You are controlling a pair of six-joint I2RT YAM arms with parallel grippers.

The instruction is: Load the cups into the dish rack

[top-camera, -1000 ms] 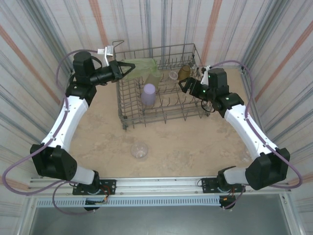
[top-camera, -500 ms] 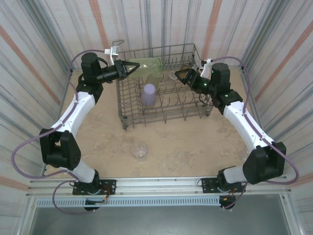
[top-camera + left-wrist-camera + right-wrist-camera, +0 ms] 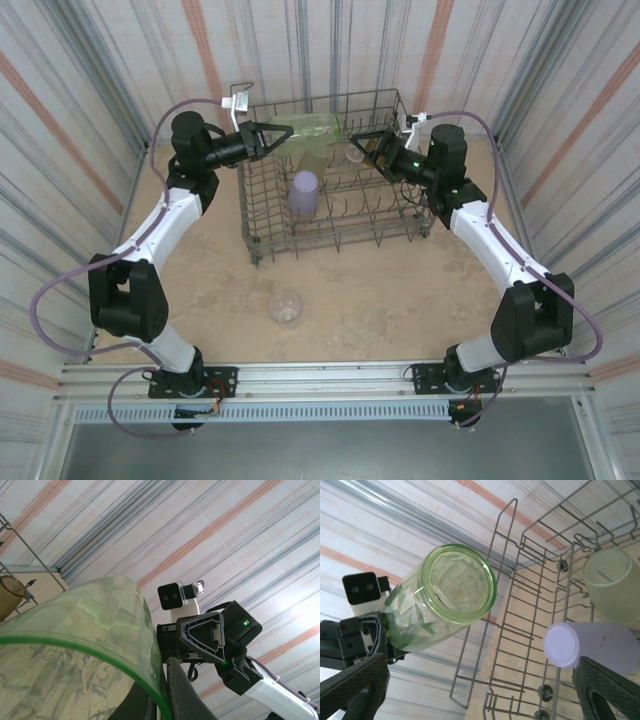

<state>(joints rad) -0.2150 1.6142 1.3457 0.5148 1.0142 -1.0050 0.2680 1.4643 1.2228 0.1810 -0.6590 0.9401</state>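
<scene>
Green-tinted cup (image 3: 318, 128) lay sideways, clamped in the left tool (image 3: 288, 130), its long axis running straight out from that tool over the dish rack (image 3: 340, 238), far end facing the right tool (image 3: 358, 143), jaws wide apart, just beyond.

L pincer (image 3: 283, 131) clamped, arm up | R pincer (image 3: 362, 148) jaws wide, arm up

Green cup (image 3: 445, 596), lavender cup (image 3: 594, 647), grey wire rack (image 3: 330, 232), striped walls (image 3: 80, 80).
</scene>
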